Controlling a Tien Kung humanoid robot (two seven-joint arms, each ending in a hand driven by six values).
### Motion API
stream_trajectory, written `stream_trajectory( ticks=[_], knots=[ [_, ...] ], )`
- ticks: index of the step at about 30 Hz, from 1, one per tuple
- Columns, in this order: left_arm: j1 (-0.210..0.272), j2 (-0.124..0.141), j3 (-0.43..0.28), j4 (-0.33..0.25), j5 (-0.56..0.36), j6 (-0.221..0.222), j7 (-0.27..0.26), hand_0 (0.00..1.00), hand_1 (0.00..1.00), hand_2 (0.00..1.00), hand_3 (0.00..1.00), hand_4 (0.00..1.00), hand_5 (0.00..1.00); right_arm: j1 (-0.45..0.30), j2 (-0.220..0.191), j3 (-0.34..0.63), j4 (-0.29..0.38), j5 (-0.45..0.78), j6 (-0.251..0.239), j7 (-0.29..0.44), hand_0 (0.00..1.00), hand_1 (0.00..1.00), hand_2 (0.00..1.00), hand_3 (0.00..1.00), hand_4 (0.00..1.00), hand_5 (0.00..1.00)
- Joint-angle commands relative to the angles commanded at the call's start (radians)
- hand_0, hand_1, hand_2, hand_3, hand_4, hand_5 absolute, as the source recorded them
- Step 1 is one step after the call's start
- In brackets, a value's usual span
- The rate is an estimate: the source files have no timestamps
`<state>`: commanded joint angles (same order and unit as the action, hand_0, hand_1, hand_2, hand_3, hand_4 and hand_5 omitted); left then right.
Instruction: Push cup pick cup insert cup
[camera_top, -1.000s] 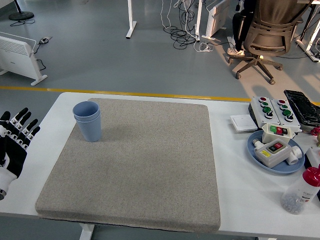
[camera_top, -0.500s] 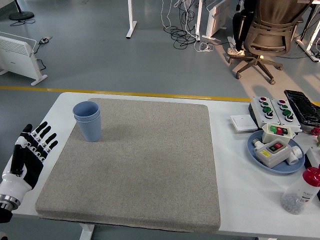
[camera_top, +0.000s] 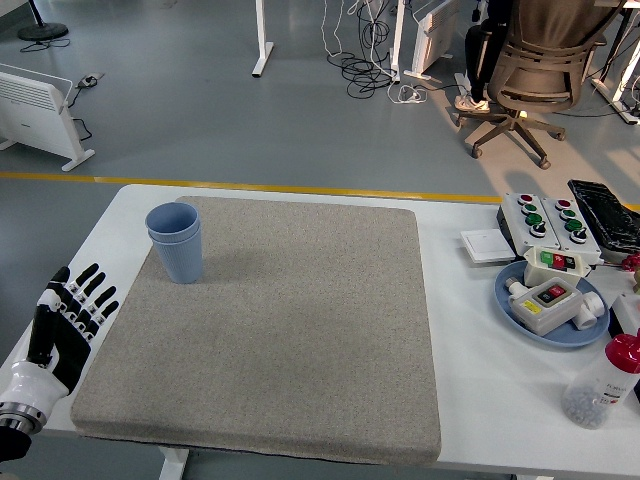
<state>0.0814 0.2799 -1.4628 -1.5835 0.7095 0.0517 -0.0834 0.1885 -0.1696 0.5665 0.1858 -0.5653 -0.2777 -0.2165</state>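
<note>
Cups (camera_top: 175, 241) look already nested, upright on the mat (camera_top: 270, 330) around 10 o'clock; probably light, stiff, smooth plastic, so grip mid-wall gently. Left hand (camera_top: 68, 325) at 8 o'clock, fingers spread, holding nothing.

Mat (camera_top: 290, 330): coarse, matt grey felt-like cloth. Cups (camera_top: 176, 242): matt blue plastic, faintly ribbed. Table (camera_top: 480, 400): smooth white top. Left hand (camera_top: 62, 330): glossy black and white plastic. Plate (camera_top: 515, 310): smooth blue plastic. Bottle (camera_top: 600, 385): clear plastic, glossy red cap.
</note>
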Motion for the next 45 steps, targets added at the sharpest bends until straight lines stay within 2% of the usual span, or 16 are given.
stream_trajectory(
  ticks=[12,45],
  knots=[
    [-0.008,-0.005,-0.009,0.013,-0.009,0.002,-0.003,0.912,0.914,0.973,0.928,0.668,0.998,0.007,-0.002,-0.031,-0.003,0.047,0.0,0.017,0.669,0.616,0.629,0.584,0.141,0.483],
    [-0.014,-0.009,0.0,0.029,-0.005,0.021,0.008,0.912,0.913,0.969,0.926,0.658,0.998,0.009,-0.001,-0.032,-0.004,0.055,0.0,0.014,0.67,0.617,0.63,0.584,0.143,0.484]
  ],
)
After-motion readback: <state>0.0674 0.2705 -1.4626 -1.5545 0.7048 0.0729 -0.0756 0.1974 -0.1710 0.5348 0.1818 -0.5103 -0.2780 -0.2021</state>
